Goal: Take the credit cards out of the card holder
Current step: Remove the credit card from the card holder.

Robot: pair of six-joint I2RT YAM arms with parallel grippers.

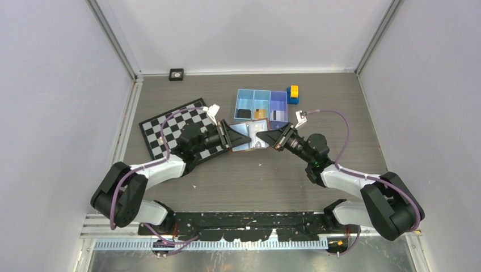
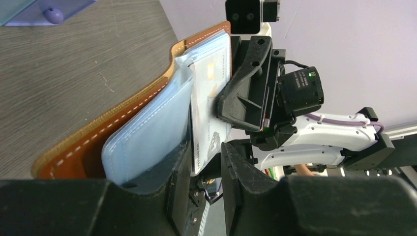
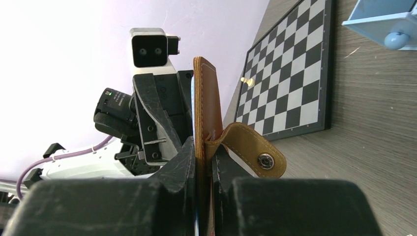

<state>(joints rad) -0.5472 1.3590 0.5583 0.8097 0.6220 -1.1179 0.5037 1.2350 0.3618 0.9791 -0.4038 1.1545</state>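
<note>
Brown leather card holder stands upright between the arms, pinched tight by the right gripper, probably as an anchor. The left gripper straddles a pale credit card, jaws narrowly parted; whether it grips, I cannot tell.

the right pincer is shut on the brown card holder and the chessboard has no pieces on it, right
Not quite. The chessboard is not bare: one small pale chess piece stands on it, as the right wrist view shows. The rest holds: the right pincer is shut on the brown card holder.
</note>
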